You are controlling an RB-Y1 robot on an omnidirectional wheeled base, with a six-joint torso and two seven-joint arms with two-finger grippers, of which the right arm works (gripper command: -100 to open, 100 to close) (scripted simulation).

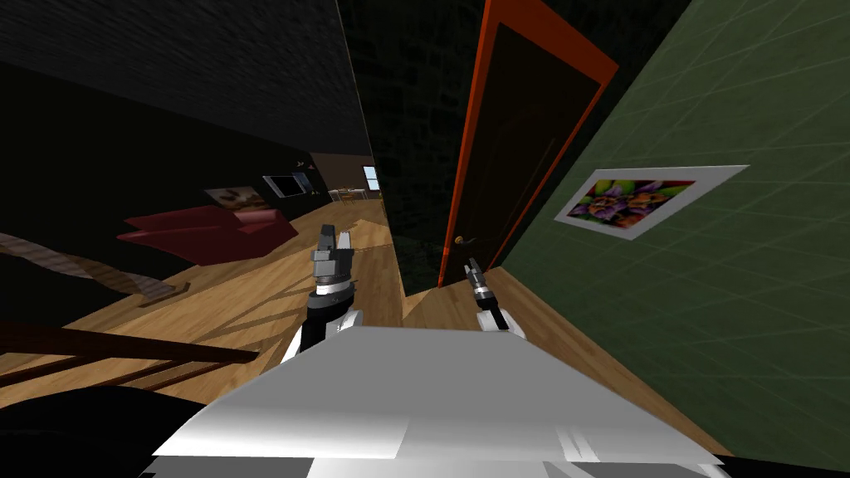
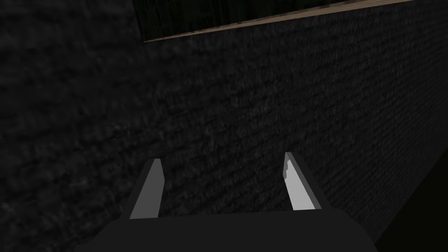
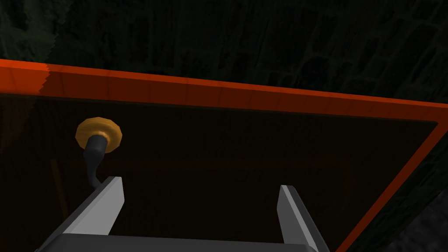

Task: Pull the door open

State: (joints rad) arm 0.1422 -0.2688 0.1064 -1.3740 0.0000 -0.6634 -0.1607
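I see a flower picture (image 1: 639, 199) on the green wall (image 1: 747, 274), and a red sofa (image 1: 207, 231) across the wood floor (image 1: 249, 307).

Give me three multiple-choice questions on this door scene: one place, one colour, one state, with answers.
1. Where is the door handle relative to the right gripper? A clamped inside it B beside one finger, outside the gap C on the floor
2. What colour is the door frame? A green B orange C white
3. The right gripper is: A open B shut on the handle C shut on nothing
Answers: 1 B, its end lies by that finger; 2 B, an orange band borders the dark door; 3 A, its fingers stand wide apart.
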